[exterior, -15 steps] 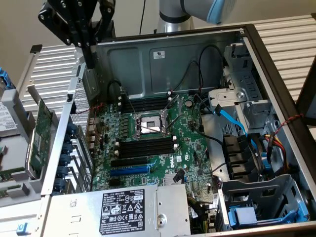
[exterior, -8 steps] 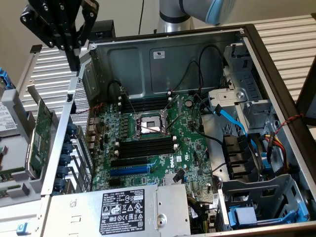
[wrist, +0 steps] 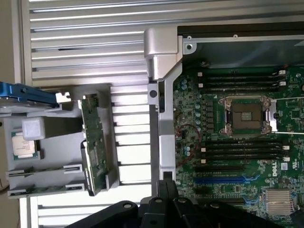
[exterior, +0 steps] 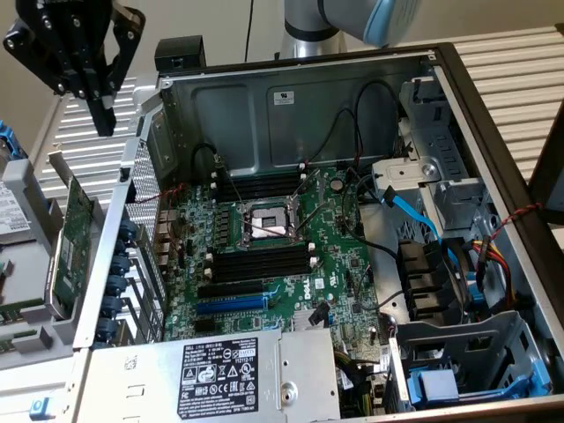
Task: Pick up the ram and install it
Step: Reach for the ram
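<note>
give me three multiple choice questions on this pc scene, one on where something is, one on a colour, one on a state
1. Where is the ram?
A in the processor socket
B on edge in the grey holder outside the case
C lying on the power supply

2. What colour is the motherboard?
A red
B blue
C green

3. The black memory slots are:
A empty
B all filled
C covered by a fan

Answers:
1 B, the stick sits in the holder beside the case.
2 C, the board is plainly green.
3 A, no sticks sit in them.
</note>
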You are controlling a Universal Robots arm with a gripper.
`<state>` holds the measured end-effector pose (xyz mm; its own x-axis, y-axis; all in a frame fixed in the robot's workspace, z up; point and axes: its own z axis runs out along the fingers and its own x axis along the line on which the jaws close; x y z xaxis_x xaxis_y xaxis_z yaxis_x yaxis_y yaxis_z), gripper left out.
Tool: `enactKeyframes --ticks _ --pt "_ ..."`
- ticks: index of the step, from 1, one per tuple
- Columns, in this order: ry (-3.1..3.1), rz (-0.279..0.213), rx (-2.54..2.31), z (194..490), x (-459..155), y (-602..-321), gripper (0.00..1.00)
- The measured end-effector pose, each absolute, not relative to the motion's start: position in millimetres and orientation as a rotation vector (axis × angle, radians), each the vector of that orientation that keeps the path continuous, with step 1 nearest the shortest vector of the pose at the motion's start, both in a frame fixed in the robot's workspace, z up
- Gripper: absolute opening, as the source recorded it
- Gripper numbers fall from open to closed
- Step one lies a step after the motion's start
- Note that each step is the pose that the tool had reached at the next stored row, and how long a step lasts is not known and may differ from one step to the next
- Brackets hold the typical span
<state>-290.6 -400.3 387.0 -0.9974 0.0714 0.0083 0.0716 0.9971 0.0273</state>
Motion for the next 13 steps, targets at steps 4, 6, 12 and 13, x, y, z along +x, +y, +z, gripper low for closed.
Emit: enactKeyframes --ticks 4,6,12,13 --pt "-3.132 -0.043 -0.112 387 -309 -401 0.11" --pt "-3.132 -0.043 -0.112 386 -318 -401 0.11" --pt "-3.133 -0.043 -0.112 385 -345 -402 0.11" --pt "-3.133 -0.043 -0.112 385 -350 -402 0.11"
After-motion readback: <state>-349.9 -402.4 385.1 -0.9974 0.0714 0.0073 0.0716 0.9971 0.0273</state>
